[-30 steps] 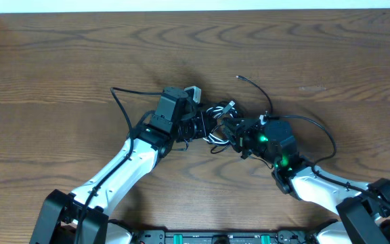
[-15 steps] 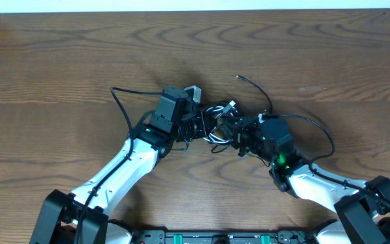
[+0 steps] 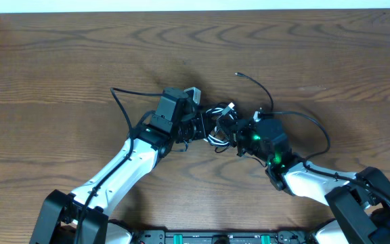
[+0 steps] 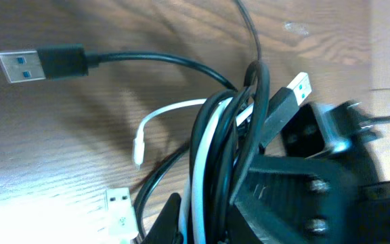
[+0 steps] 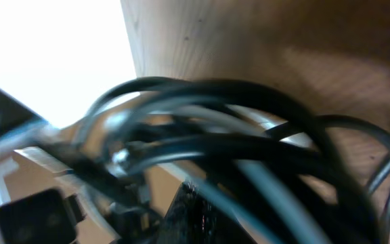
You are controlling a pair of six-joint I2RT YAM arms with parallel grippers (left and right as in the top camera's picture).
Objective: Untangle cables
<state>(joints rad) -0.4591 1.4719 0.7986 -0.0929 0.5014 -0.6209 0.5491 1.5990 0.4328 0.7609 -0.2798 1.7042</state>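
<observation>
Brown wood-grain desk (image 3: pixel 59 61) seen from overhead. The left arm (image 3: pixel 124 166) and the right arm (image 3: pixel 310 183), white with black wrists, reach in from the bottom edge and meet near the middle. The cables (image 3: pixel 215 127), a knot of thin black cords with one white cord, are held above the desk between the two wrists. The left tool (image 3: pixel 196 123) is buried in the knot's left side and the right tool (image 3: pixel 238 133) in its right side. One loose black cable end (image 3: pixel 240 76) curves away from the knot toward the far side of the desk.

Left wrist view: the bundle of black cords and the white cord comes up from the bottom of the picture. It is pinched between the left tool's dark fingers (image 4: pixel 171 218), so this tool is clenched on the cables. A black USB plug (image 4: pixel 42 64) with a blue insert lies on the desk at upper left, its cord arcing back into the bundle. A second black USB plug (image 4: pixel 288 100) sticks out at upper right. A white USB plug (image 4: pixel 120 211) lies at lower left. A small white connector (image 4: pixel 139 146) ends a white loop just left of the bundle.

Right wrist view: very close and blurred. Black cords and a pale cord cross the whole picture in front of the wood, above one dark finger (image 5: pixel 189 213). The right tool is clenched.
</observation>
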